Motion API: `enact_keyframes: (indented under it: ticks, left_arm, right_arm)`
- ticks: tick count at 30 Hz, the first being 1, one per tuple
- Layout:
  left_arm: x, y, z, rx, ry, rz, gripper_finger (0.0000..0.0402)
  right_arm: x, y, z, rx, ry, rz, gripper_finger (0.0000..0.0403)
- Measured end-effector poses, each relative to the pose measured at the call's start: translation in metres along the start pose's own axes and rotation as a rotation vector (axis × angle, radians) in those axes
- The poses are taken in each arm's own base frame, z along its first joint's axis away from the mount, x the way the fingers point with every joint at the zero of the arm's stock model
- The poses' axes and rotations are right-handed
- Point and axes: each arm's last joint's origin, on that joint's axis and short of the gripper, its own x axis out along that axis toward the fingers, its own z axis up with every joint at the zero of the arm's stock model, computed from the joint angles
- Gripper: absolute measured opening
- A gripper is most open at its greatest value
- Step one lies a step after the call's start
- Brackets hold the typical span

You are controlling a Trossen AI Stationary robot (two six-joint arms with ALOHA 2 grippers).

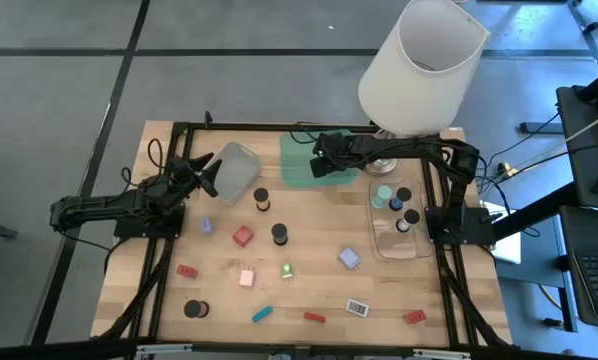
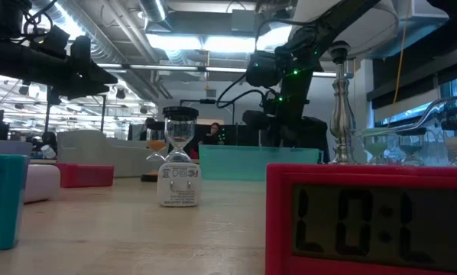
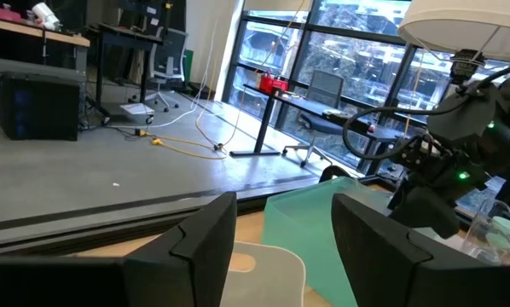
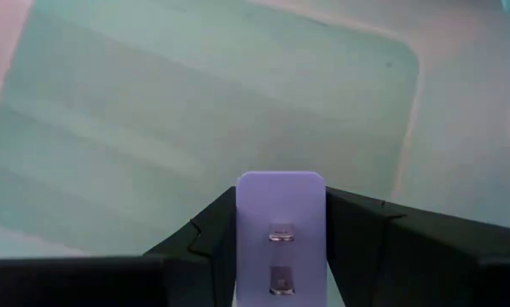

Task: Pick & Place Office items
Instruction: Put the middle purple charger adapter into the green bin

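Note:
My right gripper (image 1: 319, 160) hangs over the green tray (image 1: 297, 176) at the table's far middle, shut on a lavender block (image 4: 281, 213) with two metal prongs on its face. My left gripper (image 1: 207, 172) stands open and level at the far left beside the grey tray (image 1: 237, 170), with nothing between its fingers (image 3: 208, 234). Several office items lie loose on the wood: black cylinders (image 1: 262, 198), a red block (image 1: 242, 236), a lavender block (image 1: 350, 259), a pink block (image 1: 247, 278), a teal bar (image 1: 262, 314) and a red bar (image 1: 314, 317). My right gripper pinches the lavender block by its two long sides (image 4: 242, 230) between its two fingers. The fingers slant down from the table's right side. The block's free end sticks out past the fingertips over the tray floor (image 4: 195, 111), and whether it touches the floor I cannot tell.
A clear tray (image 1: 379, 240) at the right holds a mint-green cap (image 1: 383, 194) and black cylinders. A large white-shaded lamp (image 1: 424, 65) stands at the far right, its shade above my right arm. A red clock (image 2: 370, 221) and an hourglass (image 2: 179, 134) stand nearer the front.

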Motion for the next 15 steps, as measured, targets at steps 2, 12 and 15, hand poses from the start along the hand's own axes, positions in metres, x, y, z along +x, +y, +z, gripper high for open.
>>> enact_keyframes:
  ticks: [2,12,15]
  left_arm:
    - [0.0,0.0,0.0,0.0,0.0,0.0,0.019]
    - [0.0,0.0,0.0,0.0,0.0,0.0,0.019]
    - [0.0,0.0,-0.0001,0.0,0.0,0.0,0.0191]
  right_arm:
    - [-0.0001,0.0003,-0.0001,-0.001,-0.003,-0.001,0.0137]
    - [-0.0001,0.0005,-0.0003,0.048,-0.004,-0.002,0.0149]
    - [-0.0001,0.0005,-0.0002,0.048,-0.006,-0.003,0.0159]
